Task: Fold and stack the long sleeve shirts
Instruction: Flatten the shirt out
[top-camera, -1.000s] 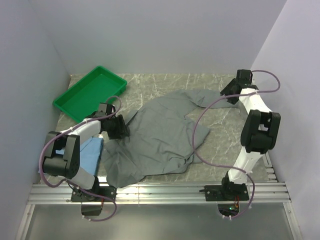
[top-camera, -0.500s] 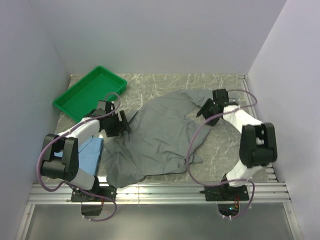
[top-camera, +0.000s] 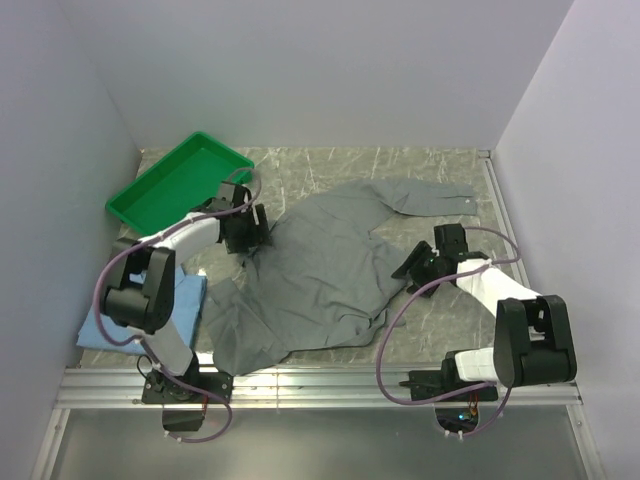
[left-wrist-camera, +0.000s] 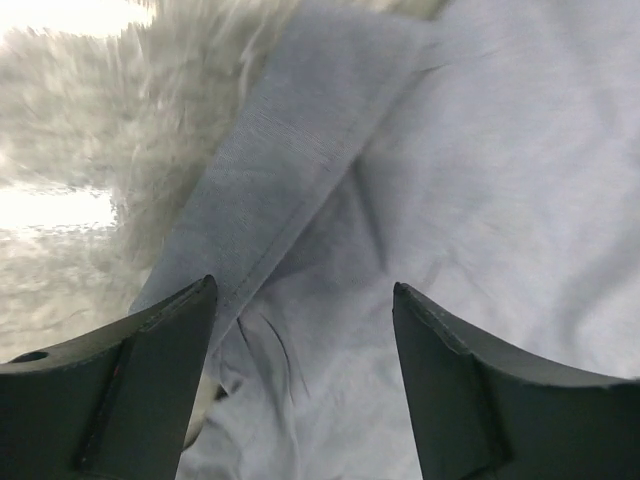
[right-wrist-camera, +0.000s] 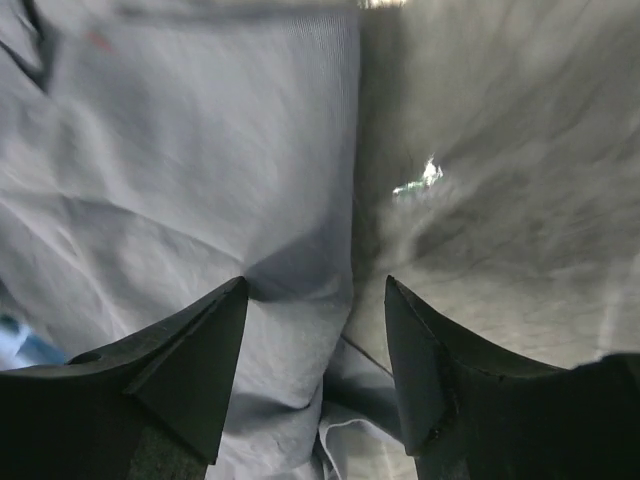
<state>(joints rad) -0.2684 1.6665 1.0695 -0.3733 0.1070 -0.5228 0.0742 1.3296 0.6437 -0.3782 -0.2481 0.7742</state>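
Count: two shirts, one tray, two arms.

The grey shirt (top-camera: 320, 270) lies opened out and rumpled across the middle of the desk (top-camera: 330, 165). One sleeve runs off toward the far right. The light blue shirt (top-camera: 192, 295) lies at the near left, partly hidden beneath the left arm, with its edge just beside the grey hem. The green tray (top-camera: 180, 185) sits at the far left corner, apart from both shirts.

Left arm: it reaches forward from its base and bends inward. The left tool (top-camera: 256, 232) is low over the grey shirt's left edge. In the wrist view the left tool (left-wrist-camera: 302, 290) is spread wide, with grey cloth and a flat stitched band lying between its fingers (left-wrist-camera: 150, 370). The picture is blurred, so we cannot tell whether the tips touch the fabric.

Right arm: it is folded low, elbow near the right edge, with the wrist turned toward the middle. The right tool (top-camera: 408, 272) sits at the grey shirt's right edge. Its wrist view shows the right tool (right-wrist-camera: 315, 285) parted and gripping nothing, straddling the line where grey cloth meets bare desk.
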